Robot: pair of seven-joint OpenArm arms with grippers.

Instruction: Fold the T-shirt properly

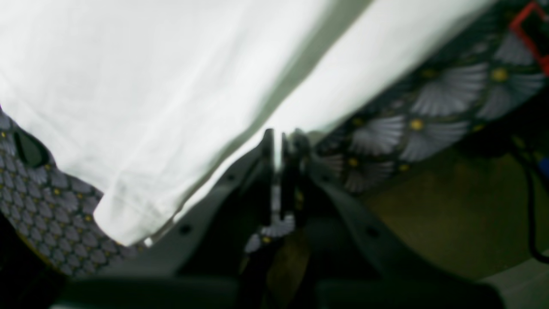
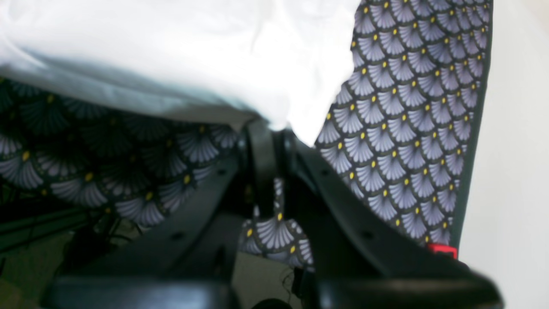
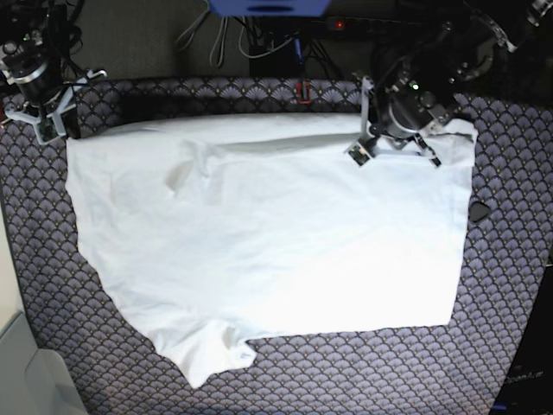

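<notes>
The white T-shirt (image 3: 268, 233) lies spread out and wrinkled, with one sleeve at the front left. My left gripper (image 1: 278, 143) is shut at the shirt's (image 1: 150, 94) hem edge, and a sliver of white cloth shows between the fingers. In the base view this left gripper (image 3: 395, 143) sits at the shirt's far right corner. My right gripper (image 2: 278, 131) is shut with a corner of the T-shirt (image 2: 193, 56) at its fingertips. It holds that corner well above the cloth at the shirt's far left, where the base view shows the right gripper (image 3: 47, 125).
A purple-grey scallop-patterned cloth (image 3: 363, 372) covers the table under the shirt. A small red marker (image 3: 302, 91) sits at its far edge. A small black object (image 3: 478, 211) lies just right of the shirt. Cables (image 3: 259, 43) run behind the table.
</notes>
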